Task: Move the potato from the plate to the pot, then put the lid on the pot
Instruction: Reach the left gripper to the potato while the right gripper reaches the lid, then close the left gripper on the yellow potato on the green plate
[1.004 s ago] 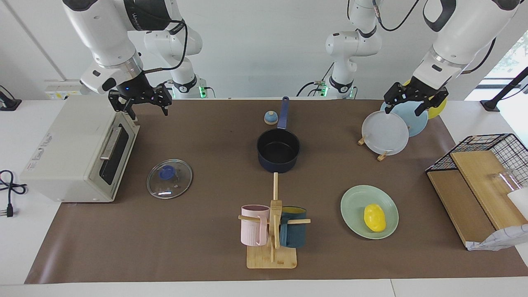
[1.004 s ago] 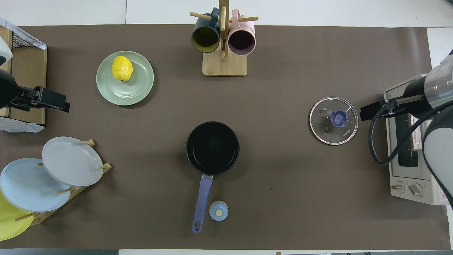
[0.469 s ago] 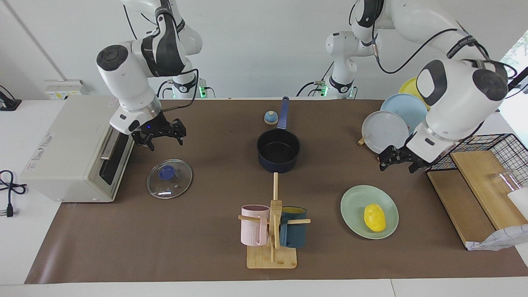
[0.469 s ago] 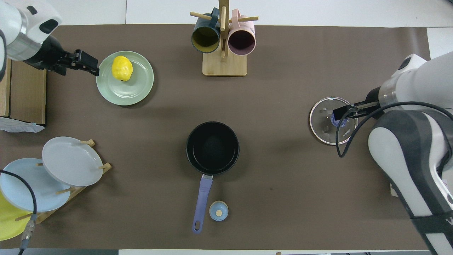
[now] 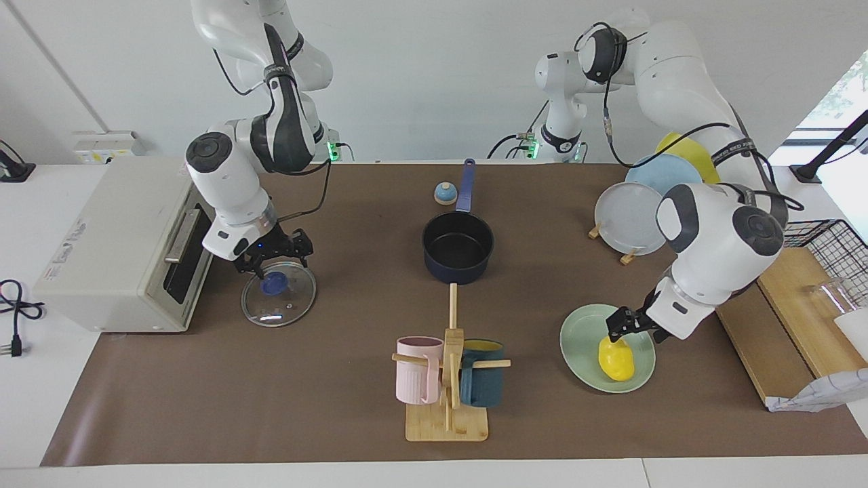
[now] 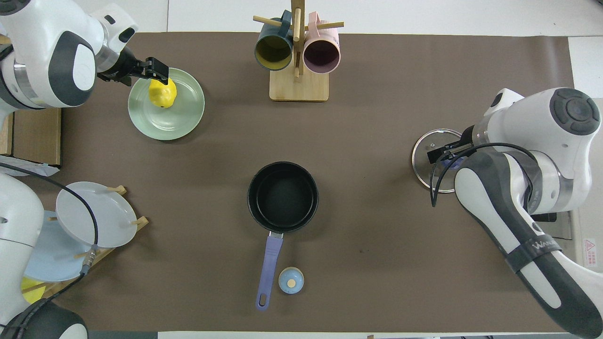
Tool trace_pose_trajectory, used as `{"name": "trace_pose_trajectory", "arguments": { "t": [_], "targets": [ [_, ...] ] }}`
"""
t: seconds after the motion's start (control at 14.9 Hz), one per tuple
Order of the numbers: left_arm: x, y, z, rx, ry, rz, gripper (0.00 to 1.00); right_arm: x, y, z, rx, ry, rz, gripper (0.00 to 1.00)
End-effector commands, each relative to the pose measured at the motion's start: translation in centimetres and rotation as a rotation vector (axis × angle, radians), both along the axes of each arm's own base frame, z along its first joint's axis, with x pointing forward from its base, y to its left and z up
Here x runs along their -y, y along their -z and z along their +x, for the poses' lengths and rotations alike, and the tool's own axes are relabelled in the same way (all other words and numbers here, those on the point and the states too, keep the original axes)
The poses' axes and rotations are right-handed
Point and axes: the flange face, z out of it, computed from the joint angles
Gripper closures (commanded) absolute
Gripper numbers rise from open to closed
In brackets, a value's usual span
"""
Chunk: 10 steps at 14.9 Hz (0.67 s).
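The yellow potato point(image 5: 616, 359) point(image 6: 162, 93) lies on the mint-green plate point(image 5: 580, 339) point(image 6: 179, 122) toward the left arm's end of the table. My left gripper point(image 5: 627, 325) point(image 6: 158, 77) is low over the potato's top, open, with nothing held. The dark navy pot point(image 5: 458, 244) point(image 6: 282, 195) stands empty mid-table, its blue handle pointing toward the robots. The glass lid point(image 5: 288, 301) point(image 6: 424, 169) lies flat toward the right arm's end. My right gripper point(image 5: 274, 264) point(image 6: 443, 154) is open just over the lid's blue knob.
A toaster oven point(image 5: 115, 237) stands beside the lid. A wooden mug rack point(image 5: 447, 379) with pink and teal mugs stands farther from the robots than the pot. A small bell point(image 5: 445, 194) sits by the pot handle. A plate rack point(image 5: 630, 217) and wooden boards point(image 5: 780, 305) flank the plate.
Both arms came down from high positions. The left gripper moved from over the plate rack to the potato. The right gripper came almost straight down to the lid's knob.
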Motion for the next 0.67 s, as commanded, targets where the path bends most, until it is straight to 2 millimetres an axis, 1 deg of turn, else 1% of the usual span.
{"name": "trace_pose_trajectory", "arguments": {
  "t": [0.0, 0.13, 0.2, 0.27, 0.33, 0.54, 0.6],
  "targets": [
    [0.7, 1.5, 0.5, 0.012, -0.022, 0.050, 0.00, 0.6, 1.6, -0.6, 0.006, -0.016, -0.013, 0.00],
    [0.7, 2.6, 0.2, 0.003, -0.047, 0.066, 0.00, 1.0, 3.0, -0.5, 0.025, -0.031, -0.011, 0.00],
    [1.4, 3.1, 0.0, 0.008, -0.043, 0.072, 0.00, 1.7, 3.7, -0.5, 0.031, -0.042, -0.011, 0.00],
    [1.6, 4.0, -0.2, 0.006, -0.058, 0.073, 0.00, 2.3, 4.6, -0.4, 0.022, -0.038, -0.010, 0.00],
    [1.6, 4.5, -0.3, 0.018, -0.072, 0.076, 0.00, 2.8, 5.8, -0.2, 0.018, -0.030, -0.007, 0.00],
    [1.6, 5.4, -0.5, 0.024, -0.086, 0.079, 0.00, 2.8, 6.1, -0.2, 0.017, -0.016, -0.007, 0.00],
    [1.1, 5.7, -0.5, 0.026, -0.097, 0.089, 0.00, 2.7, 6.1, -0.2, 0.017, -0.014, -0.006, 0.00]
  ]
}}
